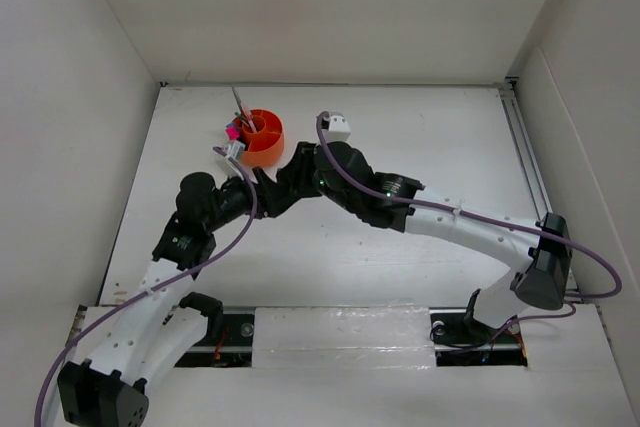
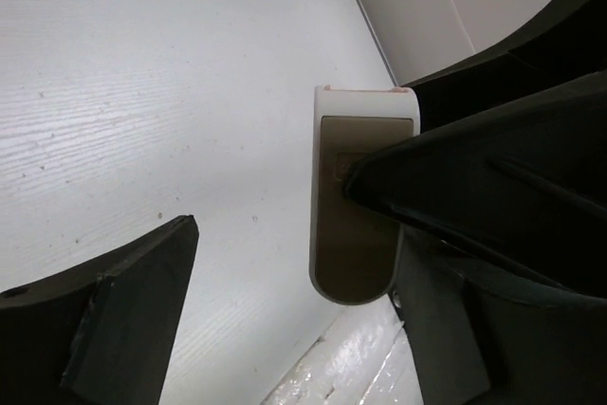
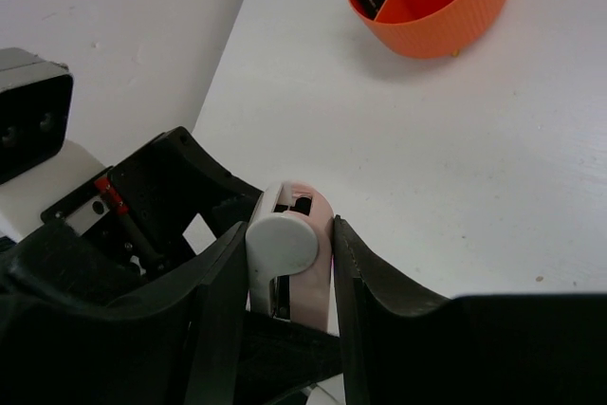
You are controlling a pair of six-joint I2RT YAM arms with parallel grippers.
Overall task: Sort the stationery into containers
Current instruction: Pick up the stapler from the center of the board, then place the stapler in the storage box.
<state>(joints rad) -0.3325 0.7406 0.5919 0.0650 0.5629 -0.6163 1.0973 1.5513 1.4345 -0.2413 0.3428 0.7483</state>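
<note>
Seemingly mid-handover: right pincer [image 3: 283, 234] clamped a rounded white-and-tan plastic mini stapler; left pincer [image 2: 289, 267] stood open around it, needing to close before the round orange plastic tub [image 3: 446, 21].

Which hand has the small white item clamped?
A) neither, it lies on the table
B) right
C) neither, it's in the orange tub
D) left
B: the fingers of the right hand press both sides of the small white item, while the left hand stands open around it with a clear gap on one side.
</note>
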